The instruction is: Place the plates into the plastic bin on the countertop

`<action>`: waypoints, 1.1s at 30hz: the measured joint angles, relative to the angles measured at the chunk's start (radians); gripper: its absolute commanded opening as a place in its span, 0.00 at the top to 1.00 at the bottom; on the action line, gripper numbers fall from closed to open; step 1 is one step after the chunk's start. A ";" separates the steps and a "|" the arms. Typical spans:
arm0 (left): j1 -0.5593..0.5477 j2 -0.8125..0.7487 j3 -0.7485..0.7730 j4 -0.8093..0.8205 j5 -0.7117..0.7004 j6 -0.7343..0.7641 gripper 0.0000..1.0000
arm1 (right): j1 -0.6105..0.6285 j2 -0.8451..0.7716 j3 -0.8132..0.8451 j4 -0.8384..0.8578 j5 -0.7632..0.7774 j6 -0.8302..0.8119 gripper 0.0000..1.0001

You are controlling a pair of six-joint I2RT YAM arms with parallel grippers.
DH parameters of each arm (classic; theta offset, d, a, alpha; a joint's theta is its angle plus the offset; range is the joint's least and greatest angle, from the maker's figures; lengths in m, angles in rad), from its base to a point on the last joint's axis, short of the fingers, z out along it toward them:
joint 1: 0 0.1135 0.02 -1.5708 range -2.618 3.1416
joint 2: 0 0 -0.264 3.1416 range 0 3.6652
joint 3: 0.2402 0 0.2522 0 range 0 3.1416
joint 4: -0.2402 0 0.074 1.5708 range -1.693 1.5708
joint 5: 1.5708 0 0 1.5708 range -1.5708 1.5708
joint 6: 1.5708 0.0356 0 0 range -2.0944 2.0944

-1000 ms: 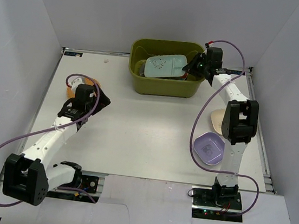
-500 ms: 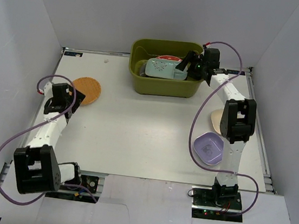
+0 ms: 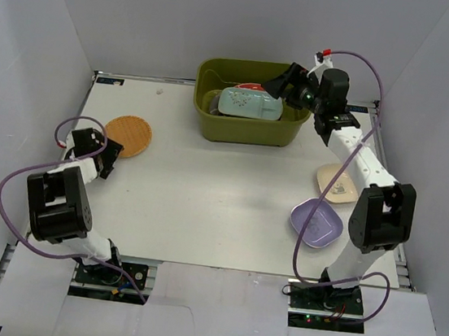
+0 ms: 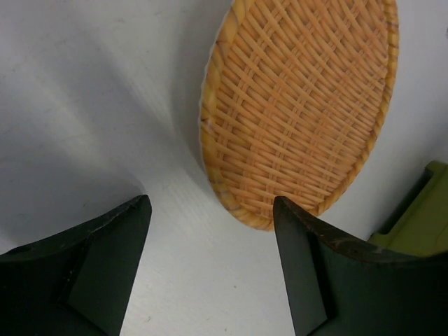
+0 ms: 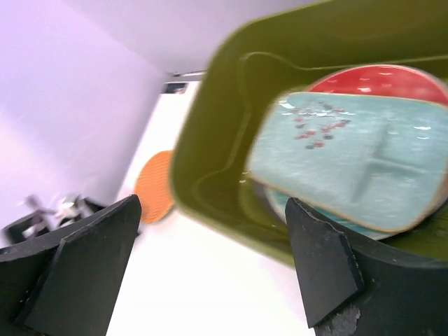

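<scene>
And the mint plate (image 3: pixel 250 104) is down! A second ago it hung tilted in the right pincer (image 5: pixel 211 210) above the bin (image 3: pixel 214 122); now it lies flat inside, resting partly over the red plate (image 3: pixel 251 87), with what may be another dish beneath it, though the wrist view is too blurred to be sure. The right pincer stands wide open with nothing in it, lifted just clear of the bin's right rim. That arm reaches long across the surface (image 3: pixel 205 190), elbow swung out to the right. So one more plate is in, and that arm looks free for the lavender plate (image 3: pixel 316 223) and cream plate (image 3: pixel 335 184) lying near its elbow. On the other side the left arm has folded back tight against the left edge, elbow near its base, wrist low. The left pincer (image 4: pixel 211 210) is spread wide and empty, fingers aimed at the orange plate (image 3: pixel 128 134), which sits on the surface just ahead of the tips and not yet between them, so I judge a grab there is next.
</scene>
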 measured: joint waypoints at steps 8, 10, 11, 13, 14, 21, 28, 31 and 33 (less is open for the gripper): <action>0.020 0.100 0.021 0.090 0.023 -0.011 0.45 | 0.102 -0.129 -0.201 0.138 -0.068 0.049 0.12; 0.024 0.117 0.021 0.113 0.027 -0.015 0.51 | 0.139 -0.144 -0.240 0.153 -0.077 0.057 0.12; 0.026 0.124 0.023 0.121 0.029 -0.016 0.56 | 0.159 -0.150 -0.253 0.158 -0.080 0.060 0.12; 0.033 0.141 0.024 0.138 0.035 -0.021 0.70 | 0.210 -0.168 -0.280 0.167 -0.082 0.060 0.12; 0.036 0.149 0.027 0.143 0.035 -0.024 0.76 | 0.235 -0.177 -0.292 0.170 -0.084 0.061 0.13; 0.048 0.149 0.055 0.190 0.070 -0.034 1.00 | 0.410 -0.222 -0.339 0.217 -0.085 0.058 0.07; 0.048 -0.101 -0.045 0.156 0.163 -0.024 1.00 | 0.451 -0.176 -0.312 0.205 -0.083 0.036 0.06; 0.049 -0.275 -0.130 0.149 0.252 -0.033 1.00 | 0.458 -0.129 -0.278 0.171 -0.077 0.026 0.10; 0.048 -0.372 -0.179 0.144 0.327 -0.040 1.00 | 0.464 -0.099 -0.257 0.141 -0.071 0.016 0.10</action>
